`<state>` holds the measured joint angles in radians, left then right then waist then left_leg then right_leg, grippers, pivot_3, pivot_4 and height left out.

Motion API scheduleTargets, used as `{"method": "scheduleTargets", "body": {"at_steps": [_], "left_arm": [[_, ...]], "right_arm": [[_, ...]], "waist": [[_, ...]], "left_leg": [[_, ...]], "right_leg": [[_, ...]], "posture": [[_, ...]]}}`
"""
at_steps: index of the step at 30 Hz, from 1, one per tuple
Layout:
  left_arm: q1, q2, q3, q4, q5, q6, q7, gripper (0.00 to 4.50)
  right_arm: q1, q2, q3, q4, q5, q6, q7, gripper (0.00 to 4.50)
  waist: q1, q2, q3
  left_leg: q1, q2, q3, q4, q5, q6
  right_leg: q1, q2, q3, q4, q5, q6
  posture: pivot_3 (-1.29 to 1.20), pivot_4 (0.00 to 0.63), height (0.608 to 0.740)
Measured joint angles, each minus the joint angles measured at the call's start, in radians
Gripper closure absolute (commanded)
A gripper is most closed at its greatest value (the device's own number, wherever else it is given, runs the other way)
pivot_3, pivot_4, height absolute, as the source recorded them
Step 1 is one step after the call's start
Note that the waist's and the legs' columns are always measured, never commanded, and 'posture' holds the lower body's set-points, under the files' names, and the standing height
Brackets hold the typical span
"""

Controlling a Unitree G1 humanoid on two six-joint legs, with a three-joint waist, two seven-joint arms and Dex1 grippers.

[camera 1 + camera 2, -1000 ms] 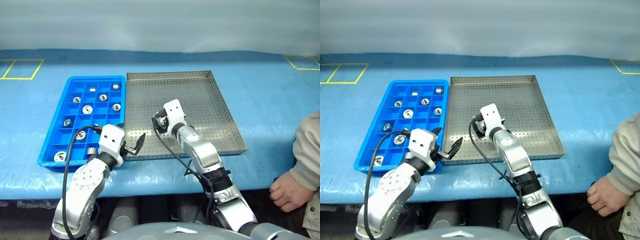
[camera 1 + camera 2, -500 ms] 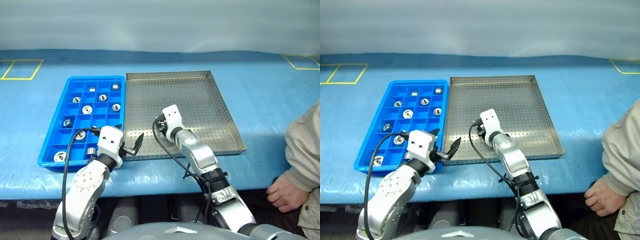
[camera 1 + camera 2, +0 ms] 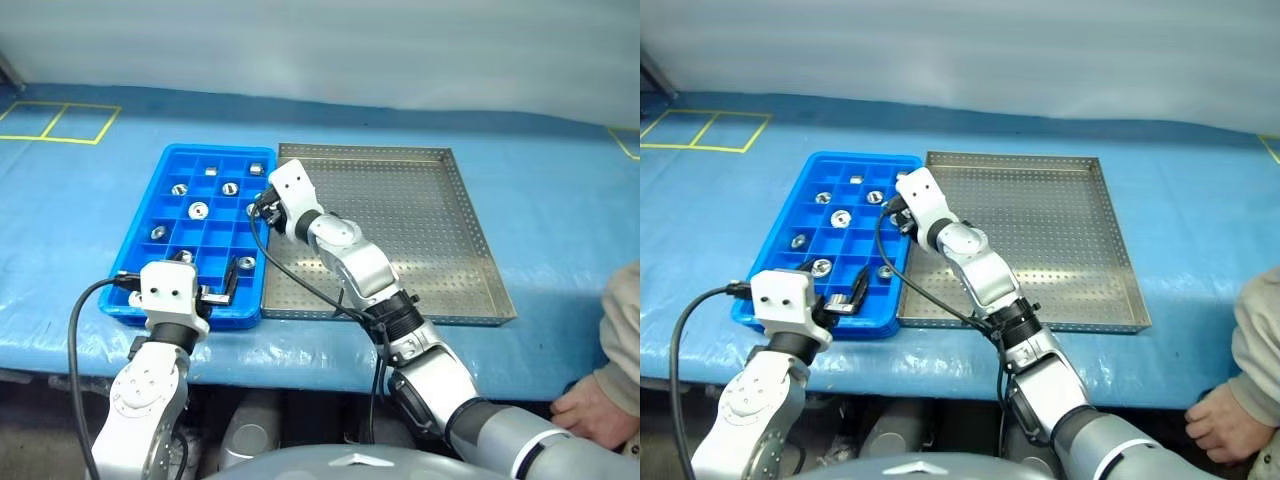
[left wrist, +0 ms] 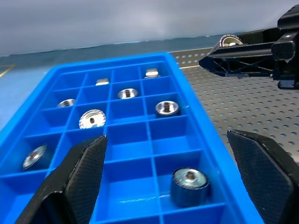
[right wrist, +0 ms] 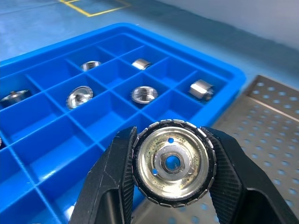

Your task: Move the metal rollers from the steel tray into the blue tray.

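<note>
Head view: I see the steel tray (image 3: 400,215) bare beside the blue tray (image 3: 150,265) on the blue surface (image 3: 560,190); right gripper (image 3: 262,208) sits over their shared edge.

Left wrist: left gripper (image 4: 173,175) fingers spread wide over the blue tray's near compartments; several metal rollers (image 4: 167,108) sit in cells.

Right wrist: fingers (image 5: 117,182) clamp one roller (image 5: 174,162) above the blue tray's rim.

The surface (image 3: 560,190) is covered with a blue sheet. Yellow tape lines (image 3: 60,122) mark its far left corner; another yellow mark (image 3: 628,142) lies at its far right. A person's hand (image 3: 592,414) rests at the surface's near right edge, below a light sleeve (image 3: 625,320).
</note>
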<state>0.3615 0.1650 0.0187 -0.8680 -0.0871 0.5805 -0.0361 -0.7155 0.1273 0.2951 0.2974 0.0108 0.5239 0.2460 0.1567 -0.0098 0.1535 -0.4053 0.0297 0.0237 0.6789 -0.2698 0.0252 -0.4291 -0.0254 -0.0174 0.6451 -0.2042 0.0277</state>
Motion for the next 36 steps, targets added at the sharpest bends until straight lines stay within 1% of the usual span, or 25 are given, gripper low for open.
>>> {"method": "scheduleTargets", "body": {"at_steps": [6,10,19,21,22,26,27,28,31,34,36], "left_arm": [[0.056,-0.021,0.005,-0.038,0.010,-0.001,0.021,0.00],[0.068,-0.023,-0.003,-0.038,0.023,-0.001,0.024,0.00],[0.065,-0.025,-0.029,-0.038,0.029,-0.007,0.013,0.00],[0.061,-0.025,-0.029,-0.038,0.029,-0.007,0.012,0.00],[0.060,-0.025,-0.030,-0.038,0.029,-0.008,0.011,0.00],[0.045,-0.022,-0.035,-0.037,0.028,-0.008,-0.003,0.00],[0.037,-0.020,-0.037,-0.037,0.027,-0.008,-0.009,0.00],[0.029,-0.017,-0.038,-0.035,0.026,-0.008,-0.013,0.00],[-0.005,-0.003,-0.037,-0.019,0.022,-0.007,-0.035,0.00],[-0.045,0.013,-0.027,0.010,0.002,-0.004,-0.065,0.00],[-0.086,0.039,-0.019,0.030,-0.011,-0.001,-0.092,0.00]], "right_arm": [[-0.052,0.005,0.002,0.121,0.000,-0.069,0.019,2.75],[-0.057,0.006,0.005,0.178,0.000,-0.089,0.032,2.75],[-0.061,0.008,0.001,0.251,0.001,-0.124,0.037,2.75],[-0.061,0.008,-0.001,0.259,0.004,-0.125,0.039,2.02],[-0.061,0.008,-0.001,0.263,0.006,-0.125,0.040,1.80],[-0.061,0.007,-0.005,0.267,0.011,-0.126,0.039,0.46],[-0.060,0.007,-0.006,0.264,0.013,-0.125,0.038,0.18],[-0.056,0.006,-0.009,0.255,0.014,-0.121,0.037,0.04],[-0.020,-0.001,-0.023,0.167,0.019,-0.095,0.036,0.04],[0.036,-0.027,-0.032,0.002,0.039,-0.031,0.050,0.04],[0.071,-0.063,-0.042,-0.121,0.054,0.021,0.063,0.04]], "waist": [[0.066,0.000,0.000],[0.107,0.000,0.000],[0.182,0.000,0.000],[0.194,0.000,0.000],[0.199,0.000,0.000],[0.208,0.000,0.000],[0.207,0.000,0.000],[0.207,0.001,0.000],[0.200,0.001,0.000],[0.186,0.001,0.000],[0.171,0.001,0.000]], "left_leg": [[-0.001,-0.001,0.000,0.000,0.000,0.000],[-0.003,-0.001,0.000,0.000,0.000,0.000],[-0.007,-0.001,-0.002,0.000,0.000,-0.001],[-0.007,-0.001,-0.001,0.000,0.000,-0.001],[-0.007,-0.001,-0.001,0.000,0.000,-0.002],[-0.007,-0.001,-0.001,0.001,0.000,-0.002],[-0.007,-0.001,-0.002,0.001,0.000,-0.002],[-0.008,-0.001,-0.002,0.001,0.000,-0.002],[-0.009,-0.001,-0.002,0.001,0.000,-0.002],[-0.010,-0.001,-0.004,0.002,0.000,-0.003],[-0.009,-0.001,-0.004,0.003,0.000,-0.003]], "right_leg": [[-0.001,0.000,-0.001,-0.001,-0.001,-0.002],[-0.002,0.002,-0.003,-0.001,-0.001,-0.001],[-0.005,0.001,-0.009,-0.001,-0.001,-0.001],[-0.004,0.001,-0.009,-0.001,-0.001,-0.001],[-0.004,0.001,-0.010,-0.001,-0.001,-0.001],[-0.004,0.001,-0.011,-0.001,-0.002,-0.001],[-0.004,0.001,-0.011,-0.001,-0.002,-0.001],[-0.004,0.001,-0.012,-0.001,-0.002,-0.002],[-0.004,0.001,-0.012,-0.001,-0.002,-0.002],[-0.004,0.001,-0.013,-0.002,-0.002,-0.002],[-0.003,0.001,-0.014,-0.002,-0.002,-0.002]], "posture": [[0.57,0.150,0.740],[0.57,0.150,0.740],[0.54,0.150,0.740],[0.53,0.150,0.740],[0.53,0.150,0.740],[0.48,0.150,0.740],[0.46,0.150,0.740],[0.44,0.150,0.740],[0.38,0.150,0.740],[0.33,0.150,0.740],[0.25,0.150,0.740]]}}
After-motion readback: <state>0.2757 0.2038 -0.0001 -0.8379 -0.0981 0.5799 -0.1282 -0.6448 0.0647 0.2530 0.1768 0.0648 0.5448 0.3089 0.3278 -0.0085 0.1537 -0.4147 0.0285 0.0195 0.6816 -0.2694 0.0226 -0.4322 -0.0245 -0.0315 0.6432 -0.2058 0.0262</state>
